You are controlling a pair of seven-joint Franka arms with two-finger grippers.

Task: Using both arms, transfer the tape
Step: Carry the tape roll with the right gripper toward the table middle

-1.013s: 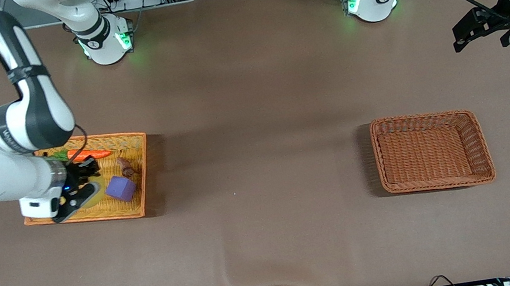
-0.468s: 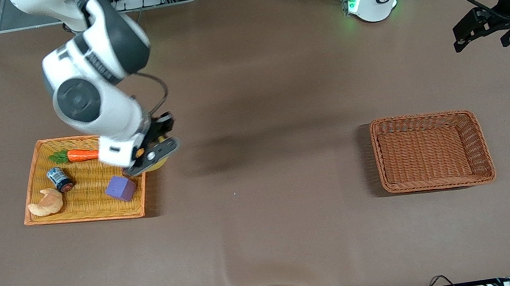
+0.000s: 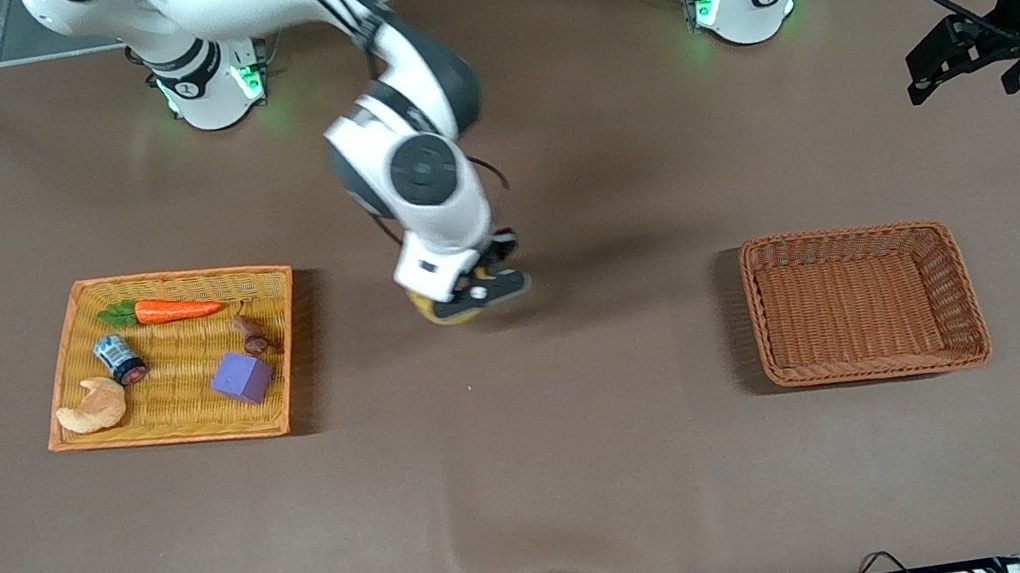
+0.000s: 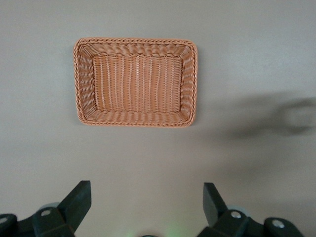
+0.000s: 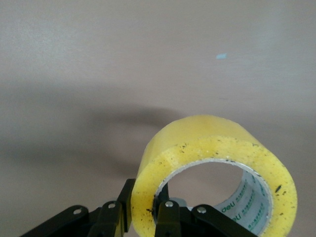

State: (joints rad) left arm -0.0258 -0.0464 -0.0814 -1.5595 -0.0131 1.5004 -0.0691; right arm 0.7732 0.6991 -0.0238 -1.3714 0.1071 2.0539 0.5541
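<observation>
My right gripper is shut on the yellow tape roll and holds it over the bare middle of the table. In the right wrist view the fingers pinch the wall of the tape, one outside the ring and one inside its grey-white core. My left gripper is open and empty, up in the air near the left arm's end of the table, waiting. In the left wrist view its fingertips stand wide apart over bare table.
An orange tray toward the right arm's end holds a carrot, a small can, a croissant, a purple cube and a small brown item. An empty brown wicker basket sits toward the left arm's end; it also shows in the left wrist view.
My right gripper lifted the tape out of the orange tray and carried it toward the middle of the table. The left arm has not moved.
</observation>
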